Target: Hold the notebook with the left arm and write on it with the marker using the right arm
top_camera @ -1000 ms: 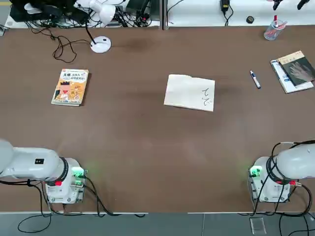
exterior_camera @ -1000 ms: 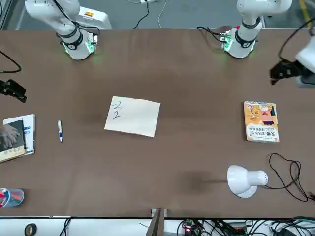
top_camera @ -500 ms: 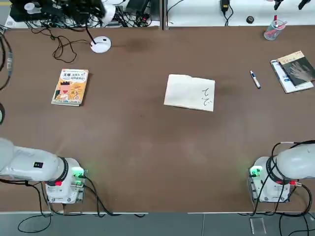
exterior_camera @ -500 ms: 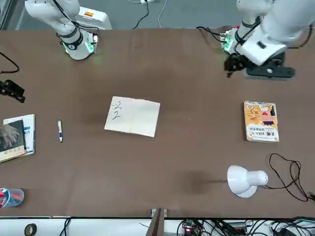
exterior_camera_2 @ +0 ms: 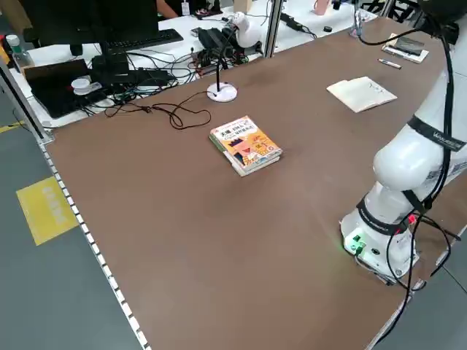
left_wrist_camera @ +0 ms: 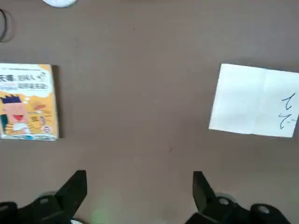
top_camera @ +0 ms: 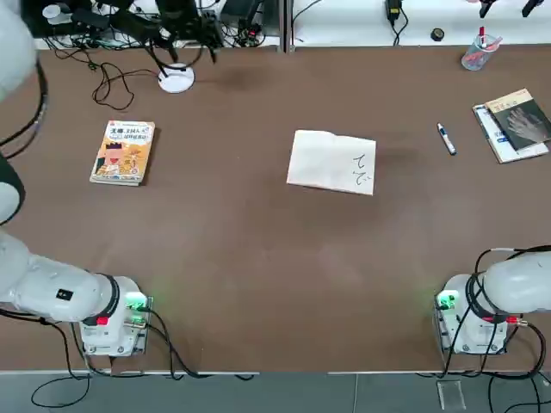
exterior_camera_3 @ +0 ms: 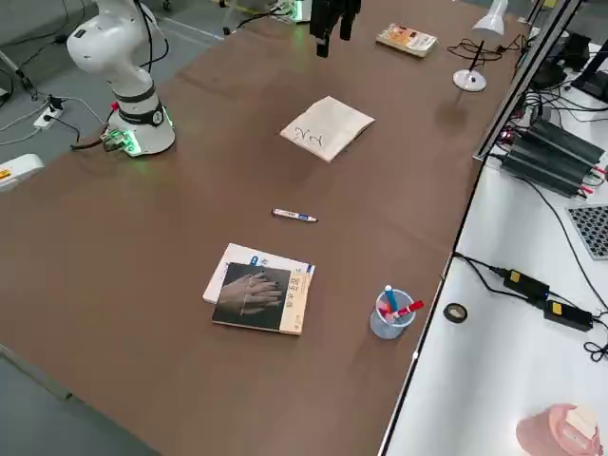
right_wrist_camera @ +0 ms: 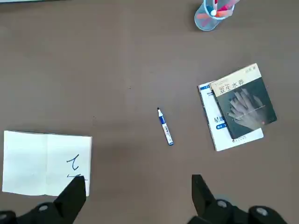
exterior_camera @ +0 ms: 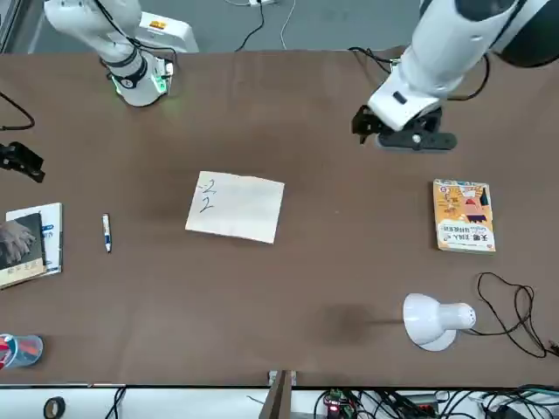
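Two steps outstanding: notebook (top_camera: 331, 162) unheld at worktop (top_camera: 258, 249) centre, marker (top_camera: 446, 138) untouched at its 3 o'clock. Left claw (exterior_camera: 360, 125) spread empty, aloft toward 9 o'clock of notebook. Right claw (right_wrist_camera: 135, 196) spread wide, empty, aloft, short of marker.

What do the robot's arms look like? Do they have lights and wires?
Both arms are glossy white, with rounded links and grey-black joint rings. The left arm ends in a small black gripper. The right arm has a round base glowing green with a red spot. Black cables trail from both bases.
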Tool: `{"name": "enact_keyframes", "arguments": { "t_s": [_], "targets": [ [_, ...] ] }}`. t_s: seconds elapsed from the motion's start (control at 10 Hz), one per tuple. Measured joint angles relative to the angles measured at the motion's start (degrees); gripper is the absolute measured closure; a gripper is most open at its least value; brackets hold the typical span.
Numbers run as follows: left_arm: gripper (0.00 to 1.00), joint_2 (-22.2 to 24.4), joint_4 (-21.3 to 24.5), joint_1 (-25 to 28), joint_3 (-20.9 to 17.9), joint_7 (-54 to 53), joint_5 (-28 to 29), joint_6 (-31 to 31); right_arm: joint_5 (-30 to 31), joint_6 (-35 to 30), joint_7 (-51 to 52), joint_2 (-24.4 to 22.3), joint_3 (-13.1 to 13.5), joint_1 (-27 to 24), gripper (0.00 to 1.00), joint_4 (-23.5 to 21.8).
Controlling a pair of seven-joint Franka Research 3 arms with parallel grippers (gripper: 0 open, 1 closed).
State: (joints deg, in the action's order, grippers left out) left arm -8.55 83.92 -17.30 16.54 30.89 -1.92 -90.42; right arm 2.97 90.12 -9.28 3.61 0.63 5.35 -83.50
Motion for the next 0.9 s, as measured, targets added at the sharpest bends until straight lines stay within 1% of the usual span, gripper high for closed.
{"name": "enact_keyframes", "arguments": {
  "t_s": [0.3,0.6,0.9],
  "targets": [
    [0.00,-3.29,0.03,-3.35,0.00,3.96,0.00,-3.86,0.00,-0.02,0.00,0.00,-0.01,0.00,0.00,-0.05],
    [0.00,-7.82,0.21,-5.39,-0.06,6.48,0.14,-9.95,0.00,-0.02,0.00,0.02,-0.01,-0.01,0.00,-0.11],
    [0.00,-12.39,0.18,-7.96,-0.07,11.38,3.21,-14.37,0.00,-0.02,0.00,0.02,0.00,-0.02,0.00,-0.12]
  ]
}}
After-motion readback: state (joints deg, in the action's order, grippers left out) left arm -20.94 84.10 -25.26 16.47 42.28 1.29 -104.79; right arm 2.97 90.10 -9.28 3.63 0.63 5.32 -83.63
